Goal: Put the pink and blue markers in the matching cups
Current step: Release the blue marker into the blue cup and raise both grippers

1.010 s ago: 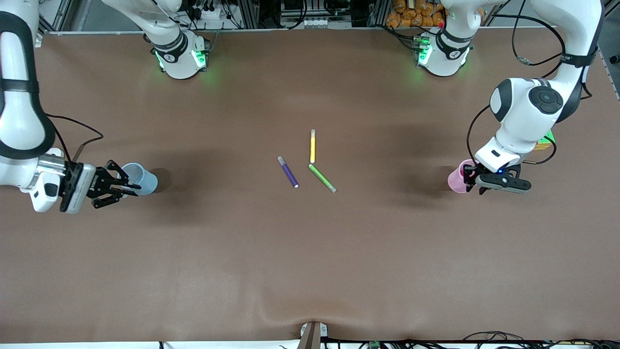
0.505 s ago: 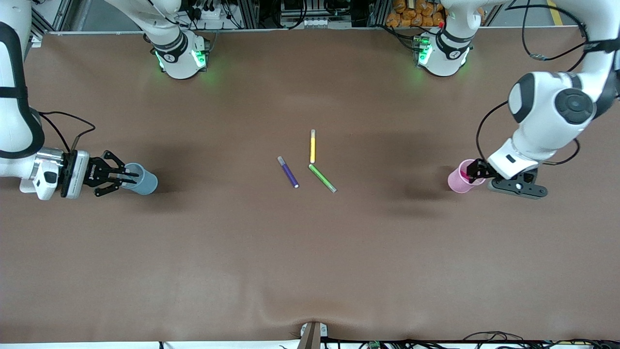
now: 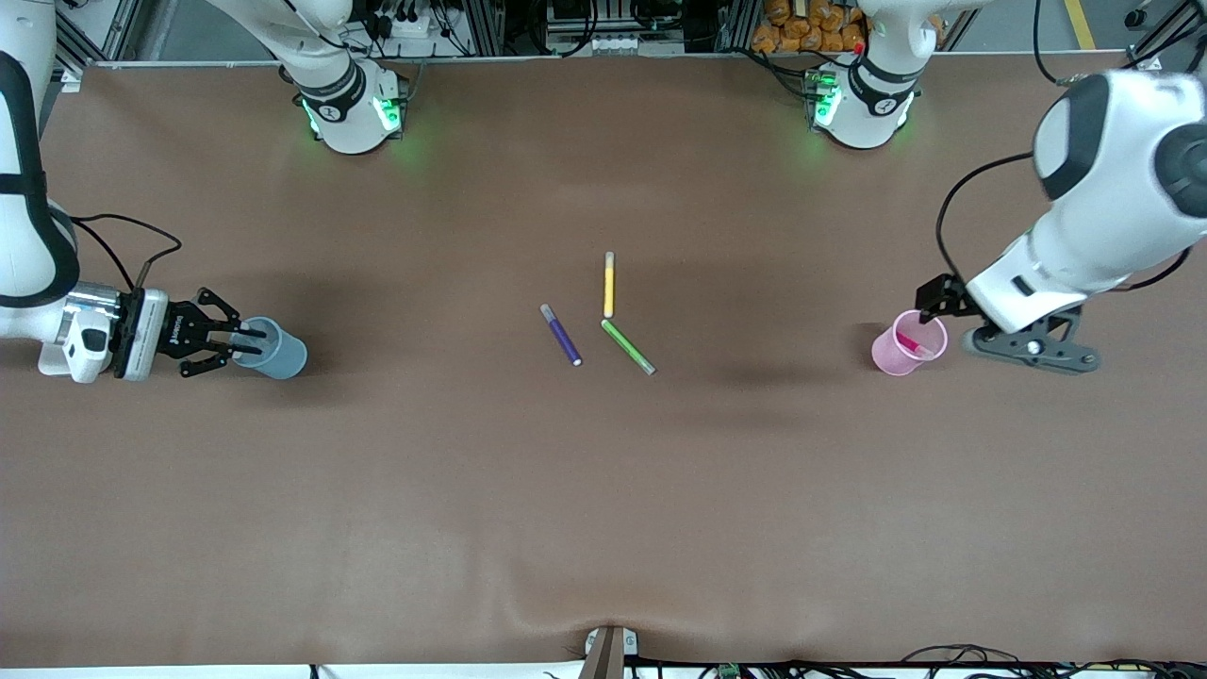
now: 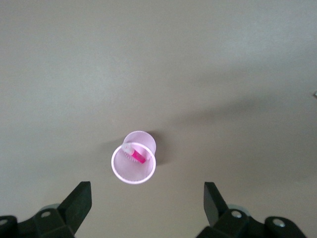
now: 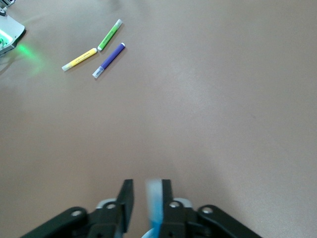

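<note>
The pale pink cup (image 3: 907,344) stands upright toward the left arm's end of the table, with the pink marker (image 3: 910,341) leaning inside it; both also show in the left wrist view, the cup (image 4: 133,164) and the marker (image 4: 138,155). My left gripper (image 3: 941,298) is open and empty, up over the table just beside the cup (image 4: 146,191). The pale blue cup (image 3: 278,349) stands toward the right arm's end. My right gripper (image 3: 247,339) is over its rim. In the right wrist view my right gripper (image 5: 147,191) has its fingers apart, and the blurred blue marker (image 5: 155,203) stands upright against one finger.
A dark purple pen (image 3: 561,335), a yellow pen (image 3: 609,285) and a green pen (image 3: 628,346) lie together at the table's middle; they also show in the right wrist view, with the purple pen (image 5: 109,60) nearest. The brown table surface (image 3: 603,490) stretches around both cups.
My left gripper has risen and drawn off the pink cup toward the left arm's end, leaving the pink marker inside. My right gripper has come lower over the blue cup's rim.
</note>
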